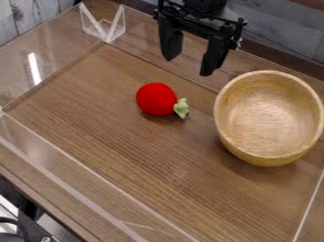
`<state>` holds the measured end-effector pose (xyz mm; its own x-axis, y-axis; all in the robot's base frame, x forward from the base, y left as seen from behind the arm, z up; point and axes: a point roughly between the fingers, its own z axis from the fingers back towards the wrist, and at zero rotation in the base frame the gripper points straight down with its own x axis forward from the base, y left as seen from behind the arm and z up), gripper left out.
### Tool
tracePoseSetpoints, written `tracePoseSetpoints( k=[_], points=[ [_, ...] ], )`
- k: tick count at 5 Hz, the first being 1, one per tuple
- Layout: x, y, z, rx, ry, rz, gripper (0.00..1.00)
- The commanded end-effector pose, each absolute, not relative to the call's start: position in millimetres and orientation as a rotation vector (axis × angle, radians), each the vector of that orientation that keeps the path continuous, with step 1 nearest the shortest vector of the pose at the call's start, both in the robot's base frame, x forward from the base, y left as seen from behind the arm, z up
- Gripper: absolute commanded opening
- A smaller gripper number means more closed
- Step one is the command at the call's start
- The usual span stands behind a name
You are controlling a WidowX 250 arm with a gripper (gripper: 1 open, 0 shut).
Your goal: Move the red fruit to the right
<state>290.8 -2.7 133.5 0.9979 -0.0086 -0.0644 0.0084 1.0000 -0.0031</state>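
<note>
- Presently, fruit [156, 98]: small, round, bright red; lies on the wooden table [110, 156] near the middle, left of the bowl and apart from it.
- Stem: green leafy tuft on the fruit's right side, pointing right and slightly toward the camera, at the bowl; the fruit's stem axis runs roughly left to right, lying flat.
- Gripper [191, 50]: black, pointing down, above and behind the fruit; fingers spread apart, nothing between them, not touching the fruit.
- Bowl [269, 117]: light wood, upright, at the table's right side.
- Clear walls [101, 21]: edge the table.
</note>
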Motion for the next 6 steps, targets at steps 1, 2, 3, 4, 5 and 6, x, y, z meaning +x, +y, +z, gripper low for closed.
tracePoseSetpoints(
  k=[1, 2, 3, 4, 5, 6],
  points=[
    [288, 12, 123.2, 0.007, 0.062, 0.004, 1.0],
    [281, 29, 103.5, 0.022, 0.057, 0.001, 1.0],
    [281, 38, 92.4, 0.043, 0.01, 0.005, 1.0],
    [284, 42, 83.1, 0.058, -0.025, 0.016, 1.0],
    [286, 44, 74.9, 0.067, -0.043, 0.023, 1.0],
    [288, 45, 66.8, 0.072, -0.059, 0.027, 1.0]
  ],
)
